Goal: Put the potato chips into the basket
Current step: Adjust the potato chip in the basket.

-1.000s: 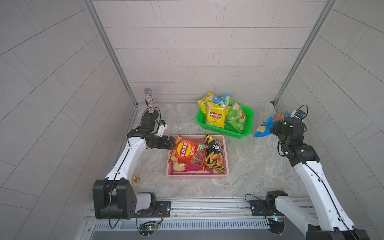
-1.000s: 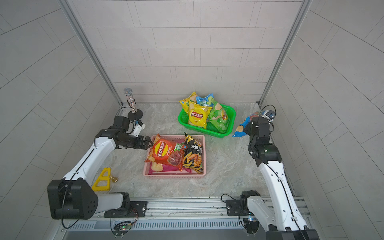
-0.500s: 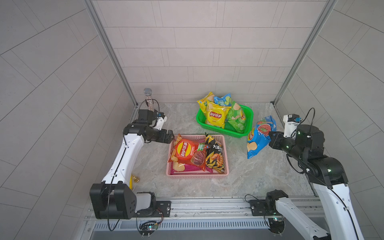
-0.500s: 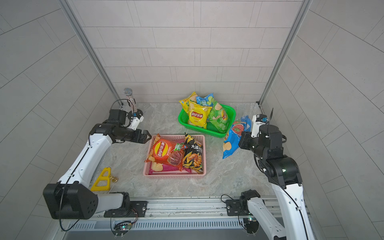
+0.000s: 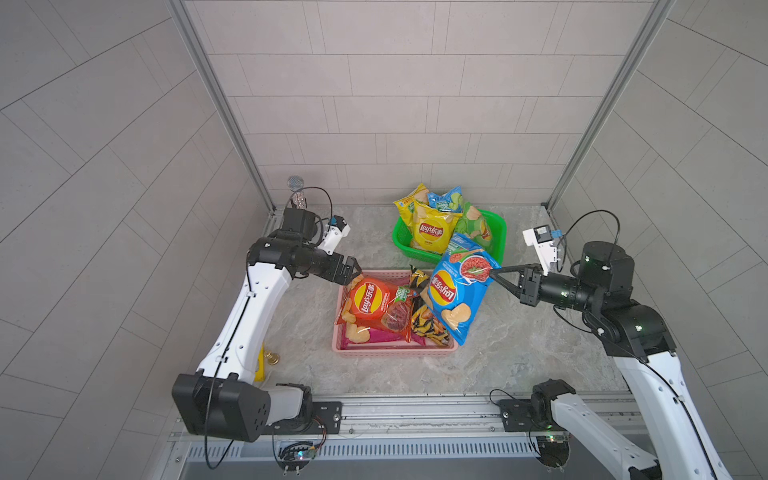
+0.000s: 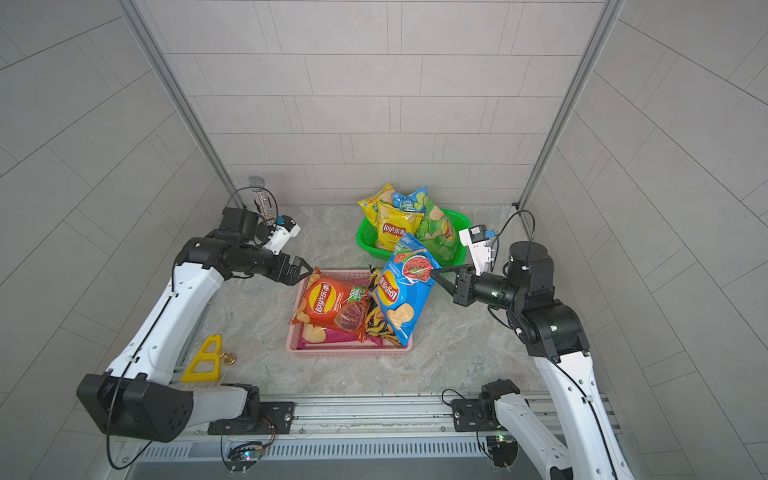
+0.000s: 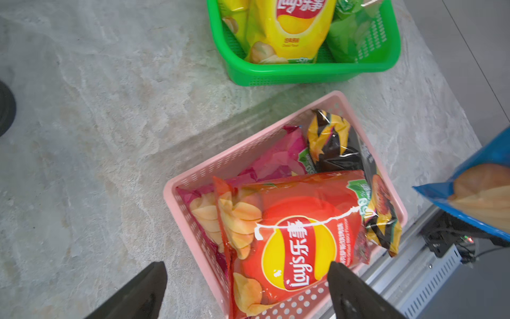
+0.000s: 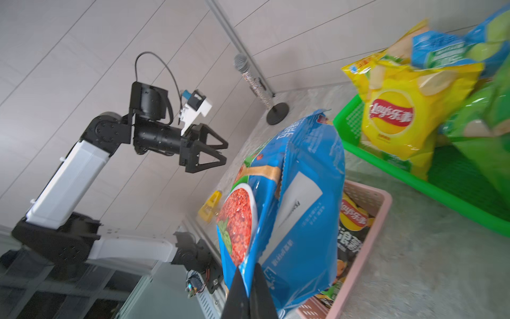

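Observation:
A blue Lay's bag of potato chips [image 5: 455, 291] [image 6: 401, 291] [image 8: 298, 210] hangs tilted over the right side of the pink basket [image 5: 390, 355] [image 7: 193, 176]. My right gripper [image 5: 492, 272] [image 8: 249, 272] is shut on the bag's upper edge. In the basket lie an orange-red Lay's bag [image 5: 370, 303] [image 7: 298, 221], a magenta bag [image 7: 273, 160] and a black bag [image 5: 428, 326] [image 7: 336, 143]. My left gripper [image 5: 355, 270] [image 7: 247, 272] stands open and holds nothing, above the basket's far left corner near the orange-red bag.
A green basket [image 5: 496, 220] [image 7: 303, 74] at the back holds yellow [image 5: 432, 228], blue and green bags. A glittery microphone [image 5: 296, 191] stands in the back left corner. A yellow triangular piece [image 6: 205, 359] lies by the left arm's base. Walls close in on both sides.
My right arm has swung the blue bag from near the right wall leftward to over the pink basket. The left gripper has risen slightly and stays open.

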Controlling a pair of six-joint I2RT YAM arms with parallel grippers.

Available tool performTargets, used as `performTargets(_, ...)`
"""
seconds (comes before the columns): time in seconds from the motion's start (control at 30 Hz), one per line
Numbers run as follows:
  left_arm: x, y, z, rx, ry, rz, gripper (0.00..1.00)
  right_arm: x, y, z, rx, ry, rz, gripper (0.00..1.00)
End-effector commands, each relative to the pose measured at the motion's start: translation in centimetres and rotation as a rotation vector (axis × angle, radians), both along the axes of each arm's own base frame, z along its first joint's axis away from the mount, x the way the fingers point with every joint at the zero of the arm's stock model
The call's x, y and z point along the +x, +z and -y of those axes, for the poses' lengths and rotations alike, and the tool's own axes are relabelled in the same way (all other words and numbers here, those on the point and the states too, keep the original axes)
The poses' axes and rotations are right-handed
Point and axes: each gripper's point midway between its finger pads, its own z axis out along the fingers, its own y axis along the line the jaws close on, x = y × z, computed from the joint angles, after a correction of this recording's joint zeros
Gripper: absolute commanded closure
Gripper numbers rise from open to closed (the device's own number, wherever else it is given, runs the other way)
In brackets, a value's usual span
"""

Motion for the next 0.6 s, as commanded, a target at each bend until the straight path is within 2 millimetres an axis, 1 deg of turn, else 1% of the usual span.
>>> performTargets(0.0, -2.0, 0.7, 2.2, -0.011, -0.126, -0.033, 0.02, -1.3, 3.1, -1.9, 0.089, 0.171, 0.128, 1.0)
performTargets(0.07, -2.8, 1.0, 3.6, -0.028, -0.184, -0.043, 0.02, -1.7, 3.4, -2.3, 0.104, 0.219, 0.156, 1.0)
performTargets(0.13, -3.5, 1.3, 4.8, -0.05, -0.235, -0.046, 0.02, -1.5, 3.4, -2.4, 0.118, 0.236, 0.178, 1.0)
performTargets(0.23, -4.4, 2.0, 6.4, -0.086, -0.306, -0.045, 0.02, -1.4, 3.0, -2.9, 0.137, 0.284, 0.174, 1.0)
performTargets(0.3, -5.0, 2.9, 7.2, -0.124, -0.357, -0.043, 0.03, -1.2, 2.6, -3.1, 0.145, 0.312, 0.166, 1.0)
performTargets(0.43, -5.3, 4.4, 8.1, -0.171, -0.395, -0.04, 0.03, -1.0, 1.4, -3.5, 0.144, 0.362, 0.15, 1.0)
performTargets(0.47, -5.2, 4.5, 8.2, -0.175, -0.399, -0.04, 0.03, -1.1, 1.2, -3.6, 0.143, 0.38, 0.153, 1.0)
performTargets(0.57, -5.3, 4.1, 8.6, -0.172, -0.408, -0.056, 0.03, -0.3, 0.4, -3.5, 0.132, 0.369, 0.148, 1.0)
